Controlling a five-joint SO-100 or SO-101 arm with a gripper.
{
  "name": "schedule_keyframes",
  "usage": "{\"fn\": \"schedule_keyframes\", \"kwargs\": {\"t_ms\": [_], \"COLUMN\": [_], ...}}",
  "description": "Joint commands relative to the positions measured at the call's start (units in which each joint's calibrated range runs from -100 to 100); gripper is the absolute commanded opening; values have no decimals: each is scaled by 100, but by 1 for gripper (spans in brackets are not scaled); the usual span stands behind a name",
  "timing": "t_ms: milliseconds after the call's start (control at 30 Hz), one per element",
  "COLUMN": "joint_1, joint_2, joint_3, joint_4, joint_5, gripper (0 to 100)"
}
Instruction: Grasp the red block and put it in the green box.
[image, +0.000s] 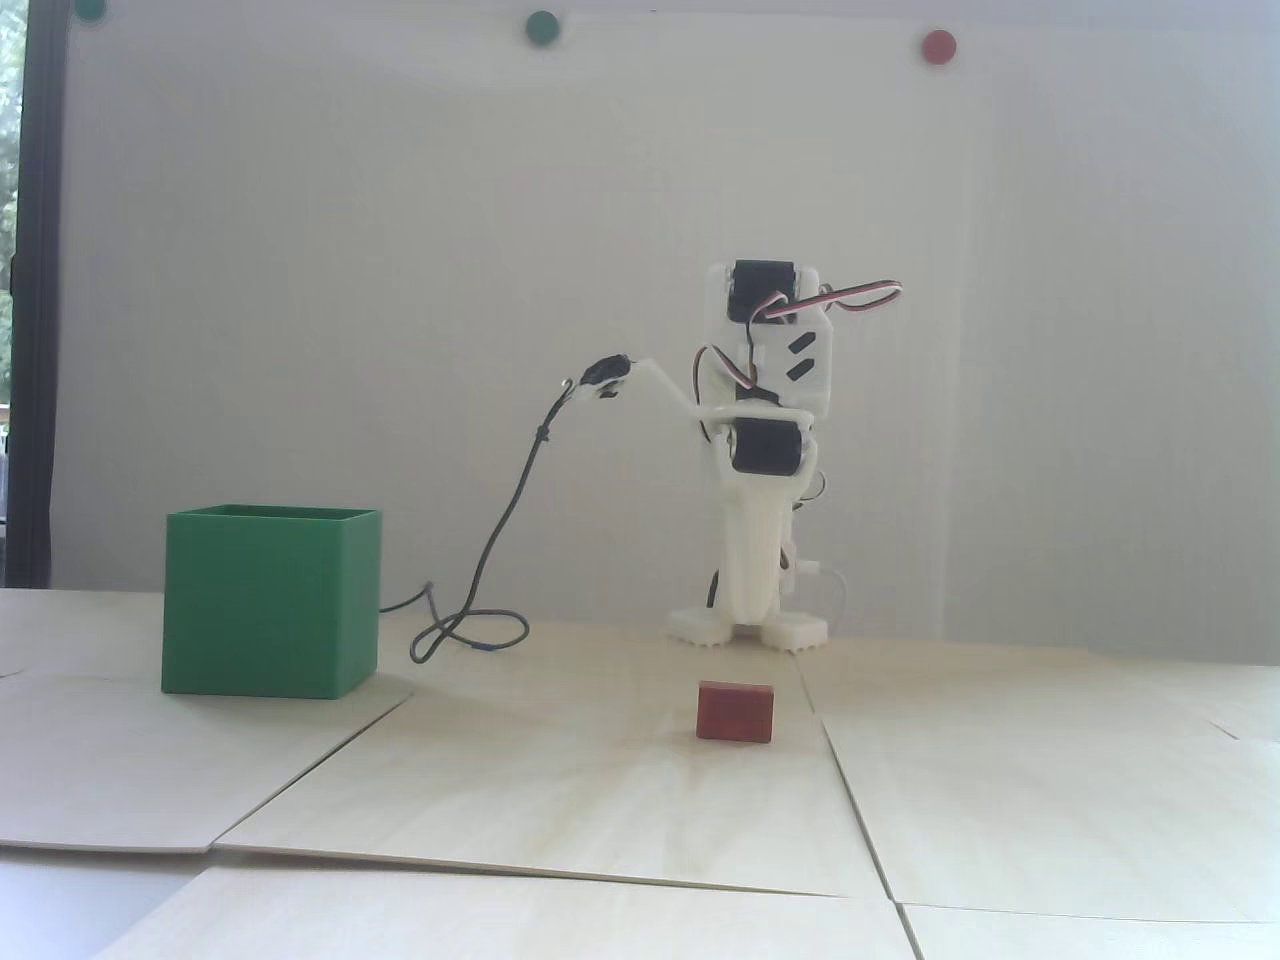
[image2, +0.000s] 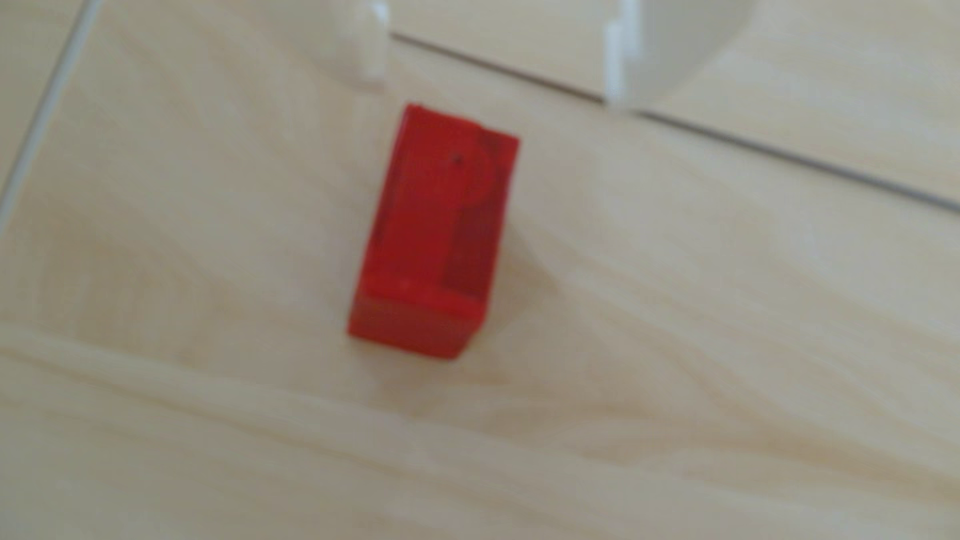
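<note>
The red block (image: 735, 712) lies on the pale wooden table, in front of the white arm. In the wrist view the red block (image2: 436, 233) sits just below my gripper (image2: 493, 88), apart from both white fingertips (image2: 371, 57). The gripper is open, with only bare table between its fingers. In the fixed view the gripper (image: 750, 632) points mostly down, its tips close to the table just behind the block. The green box (image: 270, 600) stands far to the left with its top open; its inside is hidden.
A black cable (image: 500, 540) hangs from the wrist camera (image: 605, 372) and coils on the table between box and arm. Seams (image: 850, 790) divide the table's wooden panels. Green (image: 543, 27) and red (image: 938, 46) dots mark the white back wall.
</note>
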Motion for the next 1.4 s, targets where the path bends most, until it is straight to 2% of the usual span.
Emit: {"fn": "schedule_keyframes", "kwargs": {"t_ms": [0, 167, 367, 1367], "joint_1": [71, 87, 168, 71], "joint_2": [-113, -97, -97, 440], "joint_3": [-451, -451, -442, -530], "joint_4": [192, 293, 293, 243], "joint_5": [-224, -240, -552, -401], "gripper": [15, 15, 15, 15]}}
